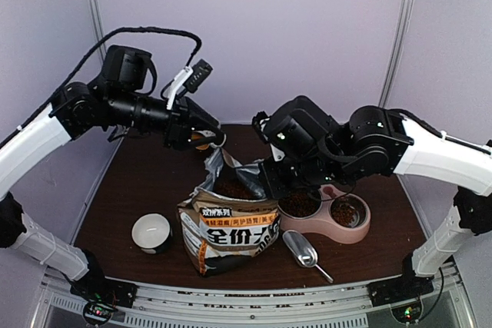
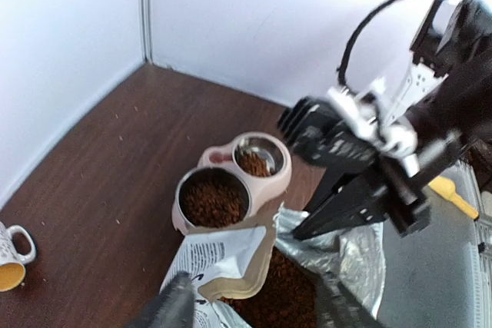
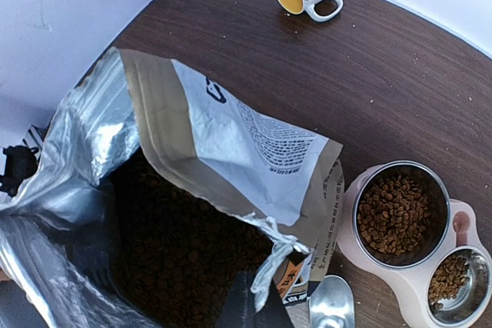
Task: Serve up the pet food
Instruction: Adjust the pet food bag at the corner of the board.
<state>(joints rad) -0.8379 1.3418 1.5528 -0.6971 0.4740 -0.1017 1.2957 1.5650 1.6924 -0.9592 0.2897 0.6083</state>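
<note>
Two small things lie nearest the arm bases, one on each side of the tan, orange and black printed bag (image 1: pixel 227 232), which stands on the dark brown wooden table (image 1: pixel 131 182) with its silver foil mouth open. A silver metal scoop (image 1: pixel 301 250) lies just beside the bag's front corner on the right arm's side. A small white bowl sits near the bag on the left arm's side, not touching it.

Just beside the bag and behind the scoop sits a pink plastic double bowl (image 1: pixel 360 234) with two steel cups. The pet food (image 3: pixel 184 259), small reddish-brown dry kibble pellets, fills the lower part of the bag as a loose mass. More of it lies in both cups, and the cup closer to the bag is the fuller one.

At the bag's rim on the bowl side, the right gripper (image 2: pixel 302 230) has its jaws closed on the foil edge. The kibble inside the bag lies just below and beside that pinch.

Farther back, the left gripper (image 2: pixel 255 286) hangs over the bag's rear edge with its jaws apart and nothing held. In its wrist view the bag's tan flap and the kibble lie between and beneath the two fingers (image 2: pixel 175 309).
</note>
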